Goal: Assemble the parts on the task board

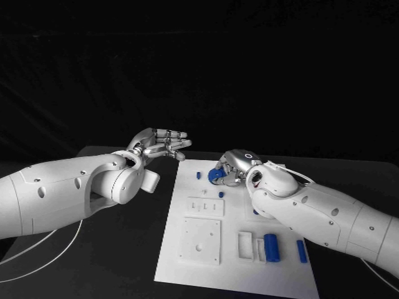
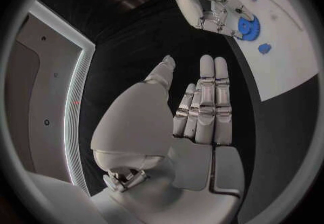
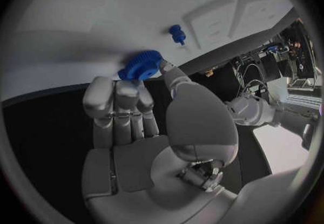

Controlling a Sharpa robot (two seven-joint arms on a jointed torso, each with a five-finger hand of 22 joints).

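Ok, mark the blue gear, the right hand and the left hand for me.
blue gear (image 3: 140, 65), right wrist view, on its toothed rim.
right hand (image 3: 128, 106), right wrist view, on the fingers below the gear it grips.
left hand (image 2: 202, 105), left wrist view, on the straight fingers, holding nothing.

The flat white plastic task board (image 1: 192, 268) is looking smooth and matt. The toothed blue plastic gear (image 3: 140, 65) is showing a dull finish, while the segmented silver metal-look right hand (image 3: 128, 106) is gleaming softly.

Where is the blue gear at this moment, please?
The blue gear is held in the right hand over the far end of the task board, near a small blue peg.
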